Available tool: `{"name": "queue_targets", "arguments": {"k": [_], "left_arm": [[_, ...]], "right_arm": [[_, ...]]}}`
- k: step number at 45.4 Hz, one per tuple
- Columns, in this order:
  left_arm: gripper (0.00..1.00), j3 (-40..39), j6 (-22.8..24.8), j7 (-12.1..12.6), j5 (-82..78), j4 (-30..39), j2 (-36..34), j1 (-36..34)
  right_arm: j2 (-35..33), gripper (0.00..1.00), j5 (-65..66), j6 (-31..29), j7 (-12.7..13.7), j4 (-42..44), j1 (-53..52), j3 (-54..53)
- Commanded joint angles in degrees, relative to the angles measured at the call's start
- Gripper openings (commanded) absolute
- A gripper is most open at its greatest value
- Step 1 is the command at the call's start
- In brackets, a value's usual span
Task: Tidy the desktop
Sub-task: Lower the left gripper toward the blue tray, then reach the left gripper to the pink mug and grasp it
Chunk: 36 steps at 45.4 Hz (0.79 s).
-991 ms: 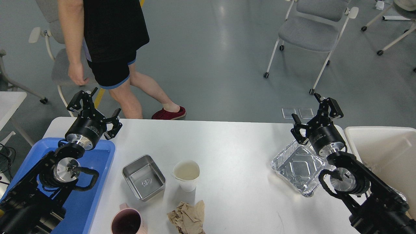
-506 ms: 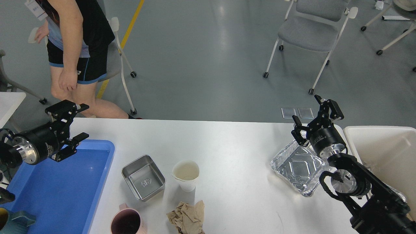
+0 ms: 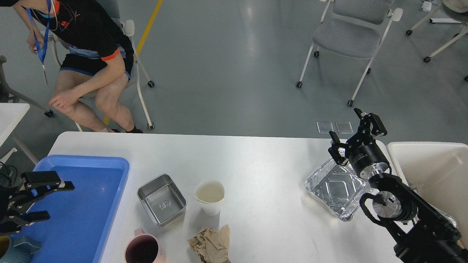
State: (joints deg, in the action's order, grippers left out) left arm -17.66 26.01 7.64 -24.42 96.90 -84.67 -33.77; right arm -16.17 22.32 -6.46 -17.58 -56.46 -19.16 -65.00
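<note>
The white desktop point(image 3: 256, 160) holds a small steel tray point(image 3: 161, 199), a white paper cup point(image 3: 209, 197), a crumpled brown paper point(image 3: 211, 244), a pink mug point(image 3: 142, 250) at the front edge and a foil tray point(image 3: 336, 187) on the right. My left gripper point(image 3: 43, 199) is open and empty over the left part of the blue tray point(image 3: 82, 208). My right gripper point(image 3: 355, 135) is open and empty, raised above the far corner of the foil tray.
A teal mug point(image 3: 14, 248) sits in the blue tray's near left corner. A white bin point(image 3: 431, 164) stands off the desktop's right edge. A person sits on a chair point(image 3: 80, 69) beyond the far left corner. A smaller white table point(image 3: 11, 113) is at the left.
My left arm has drawn back toward the left edge, its gripper now high over the blue tray. The person walked left and sat down. My right arm barely moved.
</note>
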Motion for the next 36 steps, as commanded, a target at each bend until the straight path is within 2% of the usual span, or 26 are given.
{"name": "queue_targets", "arguments": {"k": [1,36], "left_arm": [[0.97,-0.09,4.31,0.0,-0.1,-0.04,-4.62,-0.06],[0.97,-0.18,4.84,0.0,-0.19,-0.13,-3.92,0.02]], "right_arm": [[0.09,1.0,0.09,-0.05,0.0,0.12,-0.09,0.05],[0.0,1.0,0.09,-0.22,0.0,0.03,0.35,0.05]]}}
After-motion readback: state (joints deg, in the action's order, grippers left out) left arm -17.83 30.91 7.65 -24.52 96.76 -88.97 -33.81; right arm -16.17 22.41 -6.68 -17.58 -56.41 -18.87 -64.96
